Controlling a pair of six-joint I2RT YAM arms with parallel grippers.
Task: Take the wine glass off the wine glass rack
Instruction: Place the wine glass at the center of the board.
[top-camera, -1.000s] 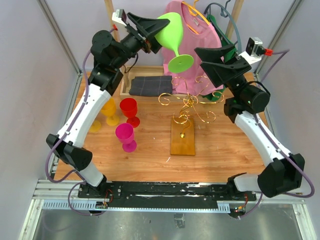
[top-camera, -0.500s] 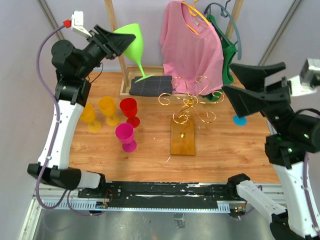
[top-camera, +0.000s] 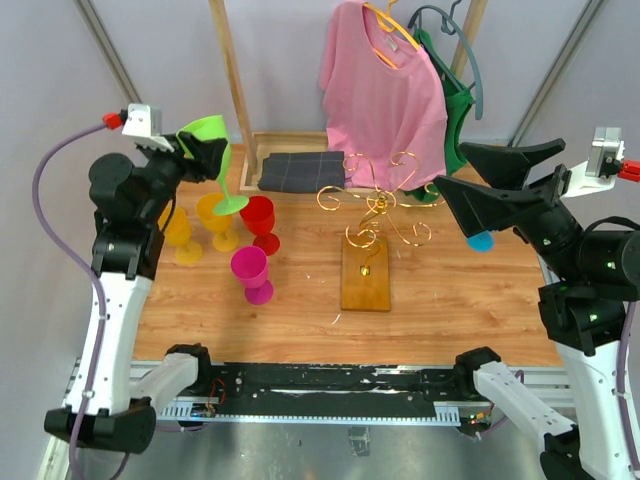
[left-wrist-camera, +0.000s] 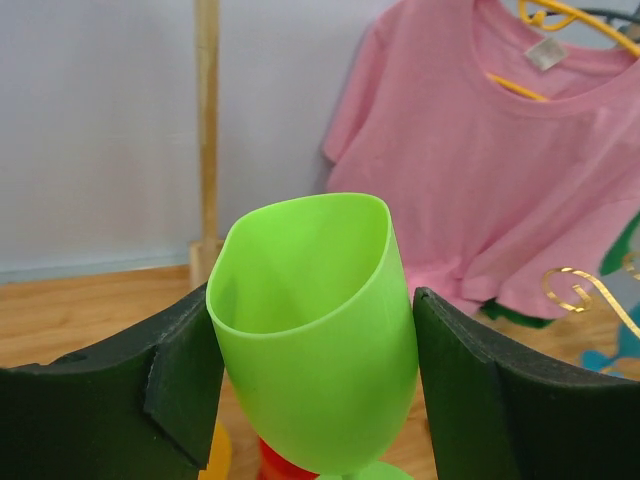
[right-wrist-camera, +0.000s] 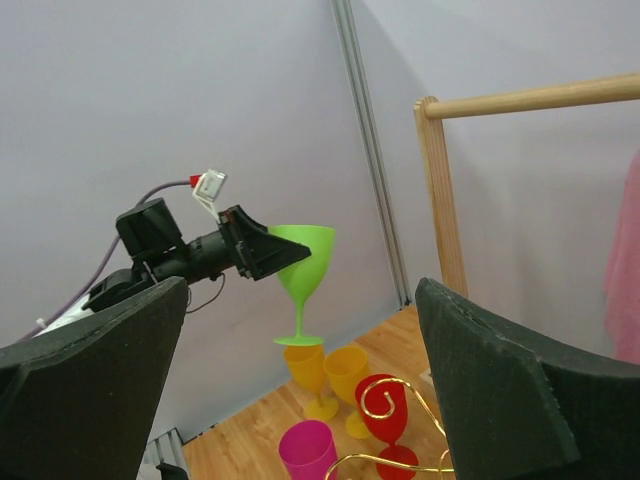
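Wine glass (top-camera: 203, 131), upright, sits gripped by its bowl in the left claw (left-wrist-camera: 318, 372), well left of the rack (top-camera: 372, 215); right claw (top-camera: 450, 166) gapes empty right of the rack.

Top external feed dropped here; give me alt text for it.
The left gripper holds a lime-green wine glass by its bowl above a cluster of yellow, red and pink glasses at left. The gold wire rack stands at centre with no glass on it; the right gripper hangs open at right.
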